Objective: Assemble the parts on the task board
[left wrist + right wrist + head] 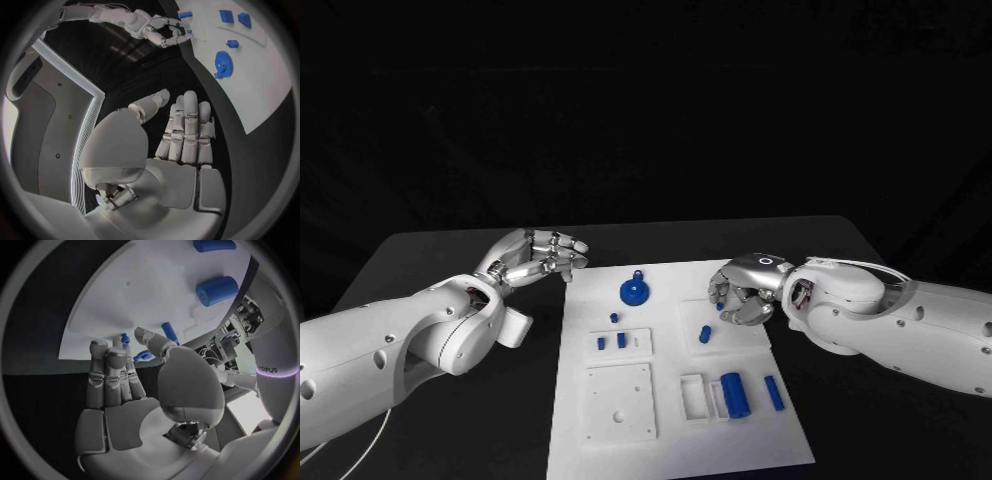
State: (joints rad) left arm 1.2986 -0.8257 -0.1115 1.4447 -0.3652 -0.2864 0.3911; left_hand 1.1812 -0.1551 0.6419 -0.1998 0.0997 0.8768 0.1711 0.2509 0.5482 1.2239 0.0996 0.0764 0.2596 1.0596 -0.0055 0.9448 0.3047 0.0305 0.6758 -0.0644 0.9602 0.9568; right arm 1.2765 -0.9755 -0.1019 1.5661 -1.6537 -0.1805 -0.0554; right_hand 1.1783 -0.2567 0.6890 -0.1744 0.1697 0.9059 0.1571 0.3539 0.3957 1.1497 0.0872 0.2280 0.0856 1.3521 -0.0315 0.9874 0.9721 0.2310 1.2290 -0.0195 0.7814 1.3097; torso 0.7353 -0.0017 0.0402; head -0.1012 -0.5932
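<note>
A matte black table [473, 250] carries a flat white task board [678, 440] at its middle. The left hand [538, 255] hovers off the board's far left corner, fingers close together, holding nothing. A round blue toothed gear [635, 291] lies near the far edge, with small blue pegs [610, 341] nearer. The right hand [744, 290] hangs curled over the right side; whether it pinches anything is unclear.

The black table [459, 250] carries one thing — the white task board [678, 440].

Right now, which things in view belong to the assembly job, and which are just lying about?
Job:
task board
blue gear
blue cylinder
blue bar
small blue peg
two small blue blocks
left hand, empty
right hand, over the board

Lying about:
black table, nothing else on it
</note>
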